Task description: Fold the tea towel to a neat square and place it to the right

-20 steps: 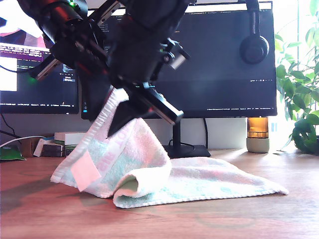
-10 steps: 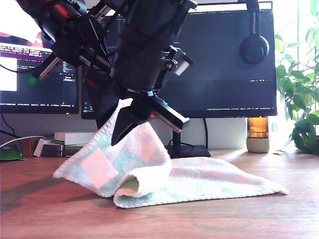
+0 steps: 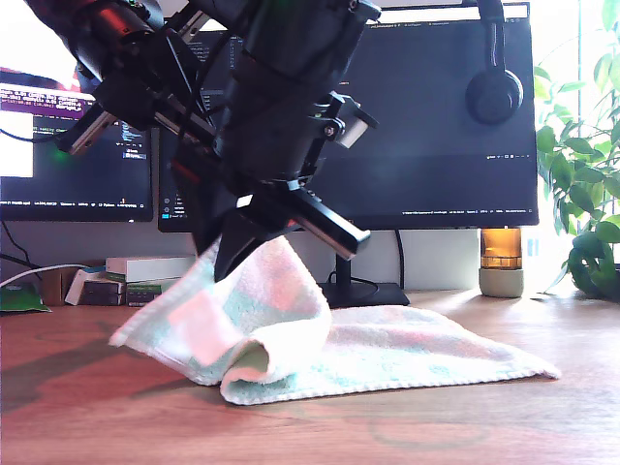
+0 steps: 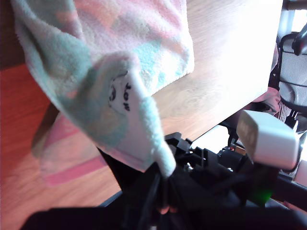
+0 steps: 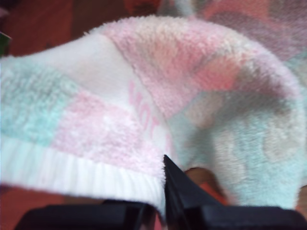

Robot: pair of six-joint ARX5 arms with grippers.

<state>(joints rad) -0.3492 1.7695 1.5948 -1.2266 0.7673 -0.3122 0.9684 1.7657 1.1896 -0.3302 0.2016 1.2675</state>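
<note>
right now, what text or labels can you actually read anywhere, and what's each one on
"HOT": pale pink letters, partly seen, woven into the tea towel in my second wrist view; the rest is hidden.
Dark printed marks on the towel's white label: rotated and too blurred to read.
Lines of text on the monitors: too small to read.
Boxes by the monitor base: print too small to read.

A: What's at my first gripper (image 4: pixel 160 184)?

B: The tea towel (image 4: pixel 105 72) hangs from its closed jaws, white label (image 4: pixel 125 93) showing, over the wooden table (image 4: pixel 225 72).

A: Beyond?

B: A mesh chair (image 4: pixel 293 72).
</note>
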